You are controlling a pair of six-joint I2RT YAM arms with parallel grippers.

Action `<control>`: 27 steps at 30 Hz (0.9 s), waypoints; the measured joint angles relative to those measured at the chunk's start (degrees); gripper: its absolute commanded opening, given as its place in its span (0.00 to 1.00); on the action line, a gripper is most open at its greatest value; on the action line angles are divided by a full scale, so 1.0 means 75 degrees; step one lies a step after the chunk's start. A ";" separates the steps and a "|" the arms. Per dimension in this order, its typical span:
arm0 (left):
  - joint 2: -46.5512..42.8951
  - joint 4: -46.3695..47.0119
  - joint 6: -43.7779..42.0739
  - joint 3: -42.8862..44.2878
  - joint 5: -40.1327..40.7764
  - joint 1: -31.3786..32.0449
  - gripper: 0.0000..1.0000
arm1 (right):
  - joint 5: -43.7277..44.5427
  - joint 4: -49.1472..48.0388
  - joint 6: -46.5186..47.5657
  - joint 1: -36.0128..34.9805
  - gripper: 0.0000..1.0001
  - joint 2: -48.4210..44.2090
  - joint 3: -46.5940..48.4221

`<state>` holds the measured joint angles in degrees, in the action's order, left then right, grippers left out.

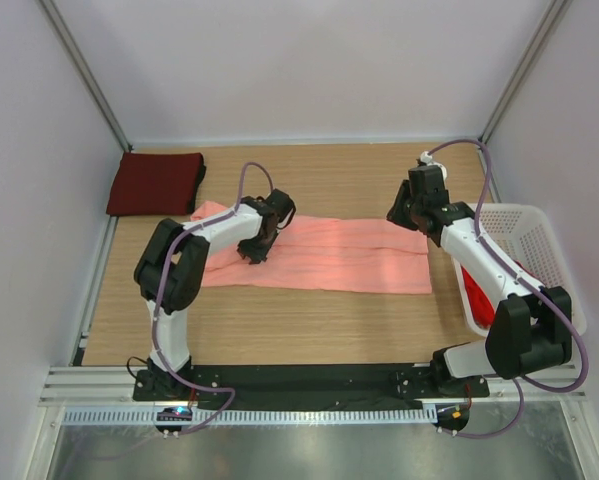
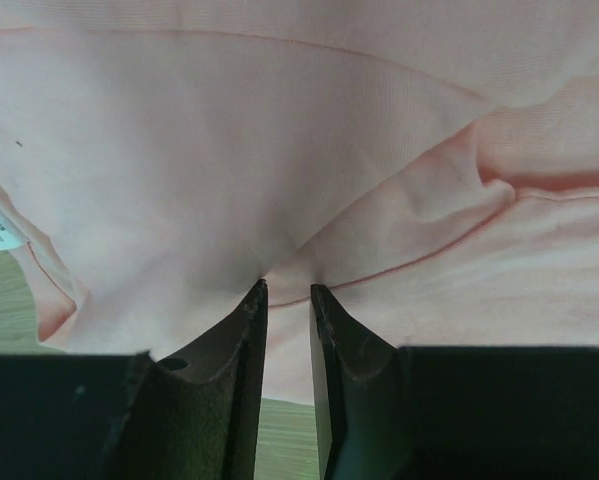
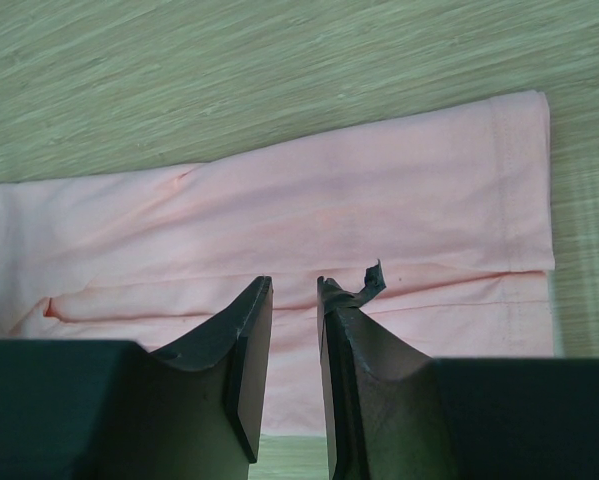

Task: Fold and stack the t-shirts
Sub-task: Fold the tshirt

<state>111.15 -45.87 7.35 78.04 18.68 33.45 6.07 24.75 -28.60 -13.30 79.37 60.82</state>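
Observation:
The salmon-pink t-shirt (image 1: 329, 255) lies folded into a long band across the middle of the table. My left gripper (image 1: 253, 254) is down on its left part. In the left wrist view the gripper (image 2: 288, 287) is slightly open at the pink cloth (image 2: 229, 150), with nothing pinched yet, and creases run out from the tips. My right gripper (image 1: 399, 214) hangs over the shirt's right end. In its wrist view the gripper (image 3: 294, 282) has its jaws a narrow gap apart, empty, above the flat cloth (image 3: 329, 210). The dark maroon t-shirt (image 1: 157, 183) lies folded at the back left. The bright red t-shirt (image 1: 484, 305) sits in the basket.
The white perforated basket (image 1: 527, 232) stands at the right table edge beside the right arm. White walls close in the table on three sides. Bare wood (image 1: 309, 325) shows in front of the pink shirt.

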 measured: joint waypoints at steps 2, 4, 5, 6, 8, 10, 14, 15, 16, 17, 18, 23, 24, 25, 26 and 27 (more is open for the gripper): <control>0.0152 0.0000 -0.0017 -0.0017 0.0096 0.0000 0.26 | -0.0003 0.0003 0.0000 0.0038 0.32 0.0000 -0.0003; 0.0216 0.0015 -0.0015 -0.0015 0.0268 0.0003 0.26 | -0.0006 0.0000 0.0000 0.0064 0.32 0.0000 -0.0012; 0.0227 0.0017 -0.0015 -0.0015 0.0344 0.0003 0.27 | -0.0006 0.0006 0.0000 0.0082 0.32 0.0000 -0.0015; 0.0233 0.0035 -0.0015 -0.0015 0.0452 0.0000 0.27 | -0.0006 0.0003 0.0000 0.0096 0.32 0.0000 -0.0023; 0.0259 0.0061 -0.0015 -0.0015 0.0676 0.0000 0.27 | -0.0006 0.0009 0.0003 0.0122 0.32 0.0000 -0.0044; 0.0271 0.0108 -0.0015 -0.0015 0.0877 0.0000 0.27 | -0.0006 0.0017 0.0003 0.0146 0.32 0.0000 -0.0058; 0.0274 0.0245 -0.0023 -0.0015 0.1072 0.0000 0.27 | -0.0009 0.0017 0.0003 0.0178 0.31 0.0000 -0.0082; 0.0274 0.0262 -0.0026 -0.0015 0.1102 0.0000 0.27 | -0.0012 0.0017 0.0003 0.0178 0.32 0.0000 -0.0085; 0.0280 0.0289 -0.0029 -0.0015 0.1125 0.0000 0.27 | -0.0012 0.0017 0.0003 0.0178 0.32 0.0000 -0.0085; 0.0289 0.0315 -0.0038 -0.0015 0.1148 0.0000 0.27 | -0.0012 0.0017 0.0003 0.0178 0.32 0.0000 -0.0085; 0.0309 0.0332 -0.0041 -0.0015 0.1166 0.0000 0.26 | -0.0012 0.0017 0.0003 0.0192 0.32 0.0000 -0.0087; 0.0425 0.0364 -0.0052 -0.0015 0.1201 0.0000 0.20 | -0.0012 0.0017 0.0009 0.0227 0.32 0.0000 -0.0099; 0.0434 0.0370 -0.0052 -0.0015 0.1207 0.0000 0.18 | -0.0012 0.0017 0.0009 0.0248 0.32 0.0000 -0.0099; 0.0446 0.0376 -0.0061 -0.0015 0.1230 0.0003 0.11 | -0.0012 0.0017 0.0009 0.0262 0.32 0.0000 -0.0099; 0.0455 0.0373 -0.0076 -0.0009 0.1250 0.0003 0.08 | -0.0012 0.0020 0.0009 0.0286 0.32 0.0000 -0.0099; 0.0458 0.0373 -0.0087 -0.0006 0.1282 0.0003 0.06 | -0.0012 0.0020 0.0009 0.0294 0.32 0.0000 -0.0099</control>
<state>114.59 -43.07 6.70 78.00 28.29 33.47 5.98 24.91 -28.53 -11.09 79.37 60.07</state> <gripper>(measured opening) 0.111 0.318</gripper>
